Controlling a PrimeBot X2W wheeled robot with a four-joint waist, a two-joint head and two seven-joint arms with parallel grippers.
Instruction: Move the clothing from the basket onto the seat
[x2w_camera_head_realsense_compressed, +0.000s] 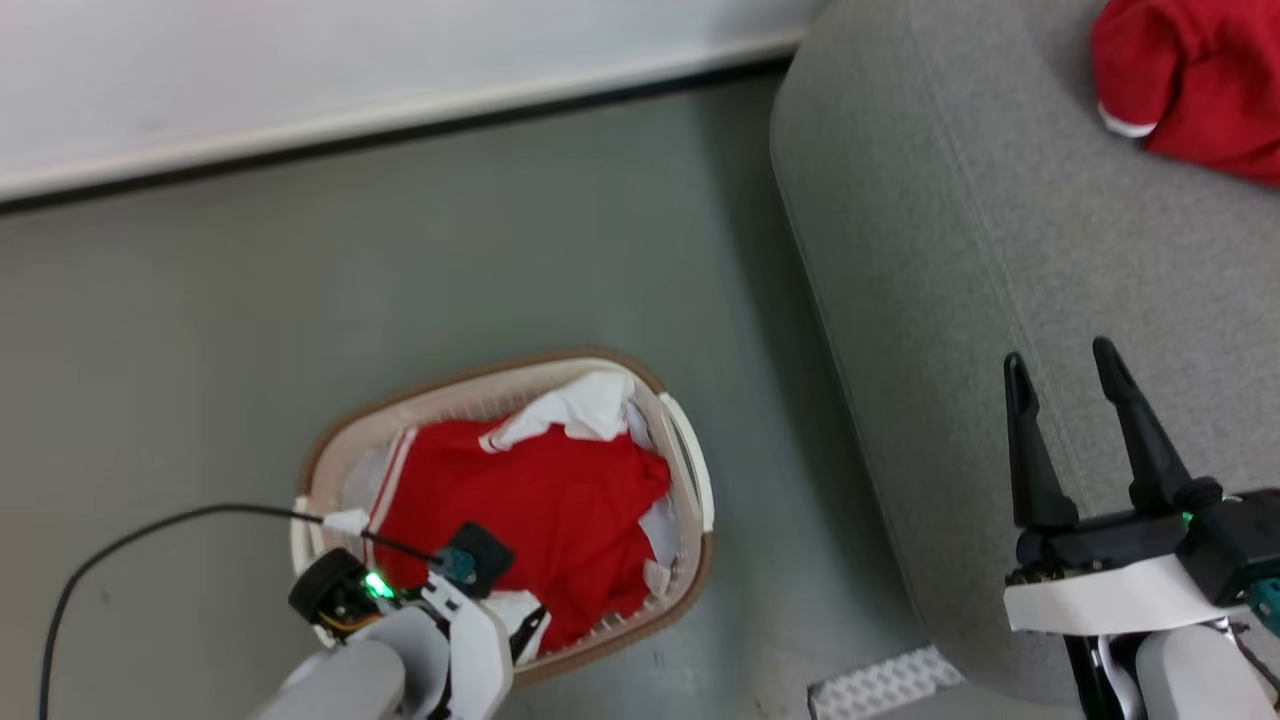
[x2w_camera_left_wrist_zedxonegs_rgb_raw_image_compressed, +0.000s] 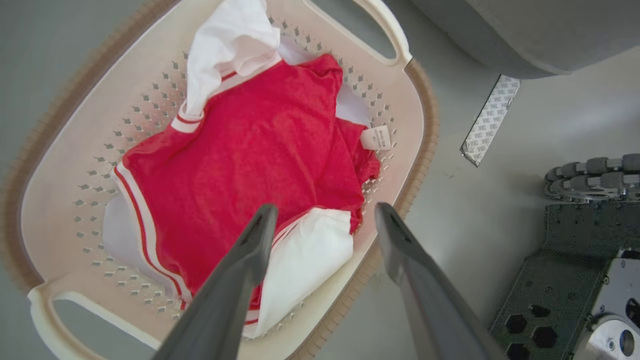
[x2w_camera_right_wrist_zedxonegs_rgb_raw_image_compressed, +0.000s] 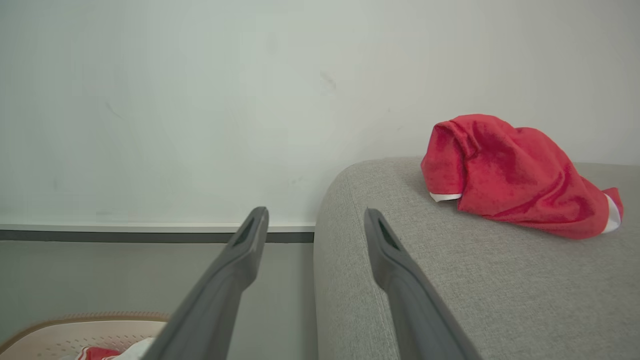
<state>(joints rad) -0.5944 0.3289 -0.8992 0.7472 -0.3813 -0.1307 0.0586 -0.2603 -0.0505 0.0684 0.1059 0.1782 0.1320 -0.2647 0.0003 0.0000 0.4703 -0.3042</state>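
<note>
Hanging over the near end of the basket (x2w_camera_head_realsense_compressed: 480, 372), the left gripper (x2w_camera_left_wrist_zedxonegs_rgb_raw_image_compressed: 325, 207) points down with its jaws spread wide and nothing between them. One finger lies over the clothing (x2w_camera_left_wrist_zedxonegs_rgb_raw_image_compressed: 260, 150) and the other over the basket's rim. The fingertips seem to be a little above the fabric, though contact is hard to judge from the wrist view. The clothing fills the basket in a crumpled heap of red cloth with white stripes along one edge. White pieces stick out at the far end and at the near end, and a small white label (x2w_camera_left_wrist_zedxonegs_rgb_raw_image_compressed: 376, 137) shows at one side. The basket stands on the grey floor (x2w_camera_head_realsense_compressed: 300, 300), just beside the seat (x2w_camera_head_realsense_compressed: 950, 250).

The right gripper (x2w_camera_head_realsense_compressed: 1059, 353) hovers over the seat's near corner, fingers parted and empty. A separate red garment (x2w_camera_head_realsense_compressed: 1200, 80) with white trim lies bunched on the seat's top, well apart from that gripper. A pale patterned strip (x2w_camera_head_realsense_compressed: 880, 685) lies on the floor at the seat's foot. A black cable (x2w_camera_head_realsense_compressed: 150, 525) runs to the left wrist.
</note>
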